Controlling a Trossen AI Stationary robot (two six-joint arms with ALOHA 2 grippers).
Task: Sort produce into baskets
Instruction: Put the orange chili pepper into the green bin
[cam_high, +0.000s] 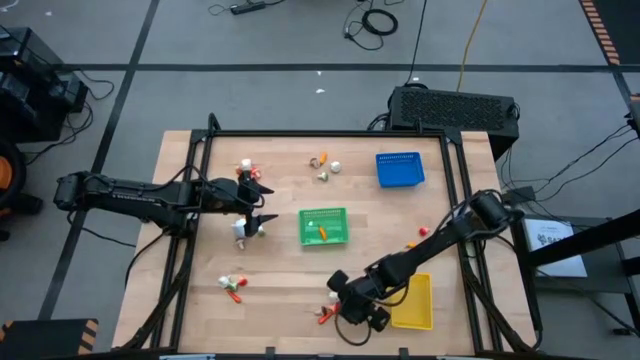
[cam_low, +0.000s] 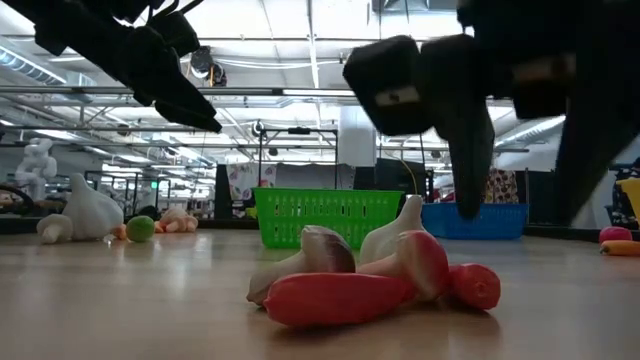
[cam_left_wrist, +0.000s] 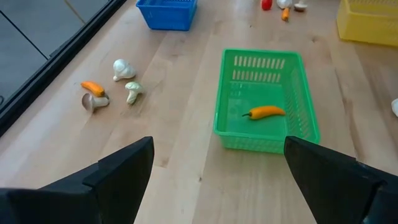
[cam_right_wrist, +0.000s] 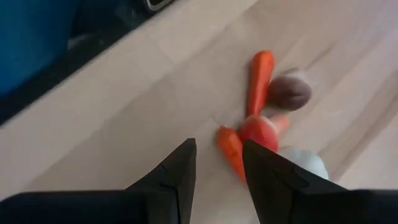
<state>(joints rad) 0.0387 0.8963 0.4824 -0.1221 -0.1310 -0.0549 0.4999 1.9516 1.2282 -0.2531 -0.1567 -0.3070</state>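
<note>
Scanning the high view from its left edge, you find the left gripper (cam_high: 262, 208) hovering left of centre over the table (cam_high: 280, 270), its fingers (cam_left_wrist: 118, 174) spread wide and holding nothing; its wrist view looks past them onto the green basket (cam_high: 324, 227), which sits mid-frame and already carries one orange pepper (cam_left_wrist: 265, 112). Loose produce lies around that arm: a small cluster (cam_high: 249, 171) near the upper left of the table, a white piece (cam_high: 241, 238) just below the gripper, and another small group (cam_high: 232, 285) toward the lower left. Further right along the top, a few pieces (cam_high: 324, 165) lie between the left arm and the blue basket (cam_high: 400, 169), which looks empty from above. Moving to the lower centre, your right gripper (cam_high: 352, 305) is poised over a red and orange pile (cam_high: 326, 314) close to the table's near edge; its wrist view shows the fingers (cam_right_wrist: 177, 174) only narrowly parted, with nothing between them, beside an orange carrot (cam_right_wrist: 259, 78), a red piece (cam_right_wrist: 258, 132), a brown piece (cam_right_wrist: 289, 92) and a white one (cam_right_wrist: 305, 163). The yellow basket (cam_high: 414, 302) sits just right of that gripper, and a couple of pieces (cam_high: 420, 235) lie above it. Sorting looks barely begun, and the step in hand seems to be picking from that lower pile. Next you would need to single out one piece, since they touch each other, spread the fingers, descend squarely and close without scattering the neighbours.
</note>
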